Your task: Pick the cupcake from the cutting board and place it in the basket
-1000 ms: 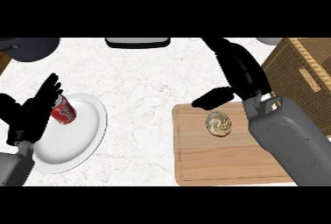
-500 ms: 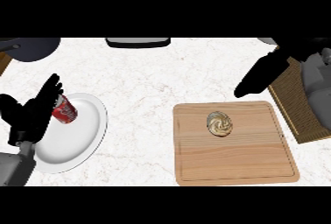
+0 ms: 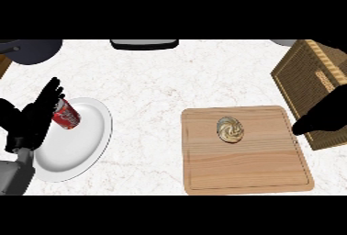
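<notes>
A swirl-topped cupcake (image 3: 230, 130) stands on the wooden cutting board (image 3: 244, 170), in the board's upper middle. The woven basket (image 3: 310, 75) lies at the right, just beyond the board's right edge. My right hand (image 3: 324, 120) shows as a dark shape at the view's right edge, over the basket's near corner and to the right of the cupcake, apart from it. My left hand (image 3: 32, 118) rests open at the left edge, fingers up, beside a plate.
A white plate (image 3: 85, 142) at the left holds a red can (image 3: 66, 114) standing by my left hand. A dark round object (image 3: 34, 48) sits at the top left and a dark item (image 3: 144, 44) at the top centre.
My right arm has swung off the cutting board to the right and drawn back, so the hand is now at the right edge by the basket. The cupcake and left hand have not moved.
</notes>
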`<state>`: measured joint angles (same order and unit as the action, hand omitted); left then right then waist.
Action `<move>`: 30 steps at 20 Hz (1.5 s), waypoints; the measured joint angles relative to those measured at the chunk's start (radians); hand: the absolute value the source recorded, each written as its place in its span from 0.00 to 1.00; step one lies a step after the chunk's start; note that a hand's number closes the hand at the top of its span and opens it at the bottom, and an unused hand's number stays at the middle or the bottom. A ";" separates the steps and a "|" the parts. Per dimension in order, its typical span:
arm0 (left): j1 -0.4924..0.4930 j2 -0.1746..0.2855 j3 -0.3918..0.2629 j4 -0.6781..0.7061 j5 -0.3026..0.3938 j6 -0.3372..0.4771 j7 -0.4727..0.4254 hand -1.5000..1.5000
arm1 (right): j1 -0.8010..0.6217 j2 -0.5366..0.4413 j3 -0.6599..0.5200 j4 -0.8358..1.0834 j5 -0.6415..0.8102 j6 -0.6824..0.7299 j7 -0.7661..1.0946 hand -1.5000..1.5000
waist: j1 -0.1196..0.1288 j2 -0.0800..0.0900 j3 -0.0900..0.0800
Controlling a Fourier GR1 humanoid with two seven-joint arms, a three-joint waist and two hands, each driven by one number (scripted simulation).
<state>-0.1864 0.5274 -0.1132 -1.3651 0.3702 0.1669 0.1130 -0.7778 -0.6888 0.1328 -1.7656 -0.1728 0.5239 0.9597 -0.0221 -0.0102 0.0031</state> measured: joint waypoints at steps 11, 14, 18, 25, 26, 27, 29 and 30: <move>-0.027 -0.038 0.024 -0.008 -0.044 -0.016 0.063 0.50 | 0.403 0.048 -0.117 -0.277 0.135 -0.045 -0.132 0.00 | 0.012 0.007 -0.001; -0.035 -0.055 0.026 -0.006 -0.061 -0.019 0.065 0.50 | 0.483 0.114 -0.077 -0.280 0.266 -0.094 -0.223 0.00 | 0.017 0.008 -0.001; -0.052 -0.076 0.042 0.020 -0.079 -0.029 0.051 0.50 | 0.535 0.196 -0.020 -0.215 0.423 -0.176 -0.351 0.00 | 0.021 0.010 0.000; -0.045 -0.091 0.066 0.008 -0.099 -0.052 0.066 0.50 | 0.549 0.340 0.034 -0.020 0.578 -0.327 -0.543 0.00 | 0.027 0.010 -0.001; -0.037 -0.095 0.067 -0.003 -0.105 -0.053 0.067 0.50 | 0.542 0.356 0.043 0.021 0.599 -0.341 -0.562 0.00 | 0.028 0.010 -0.001; -0.041 -0.099 0.073 0.013 -0.107 -0.064 0.051 0.50 | 0.543 0.362 0.047 0.057 0.614 -0.348 -0.584 0.00 | 0.027 0.010 -0.001; -0.040 -0.107 0.076 0.004 -0.120 -0.061 0.065 0.50 | 0.527 0.376 0.058 0.110 0.642 -0.344 -0.592 0.00 | 0.027 0.010 -0.001; -0.045 -0.104 0.086 0.006 -0.122 -0.069 0.073 0.50 | 0.525 0.376 0.055 0.123 0.647 -0.333 -0.594 0.00 | 0.026 0.011 -0.002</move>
<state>-0.2311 0.4230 -0.0274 -1.3594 0.2483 0.0983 0.1859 -0.2531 -0.3126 0.1876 -1.6421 0.4744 0.1913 0.3661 0.0042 0.0003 0.0015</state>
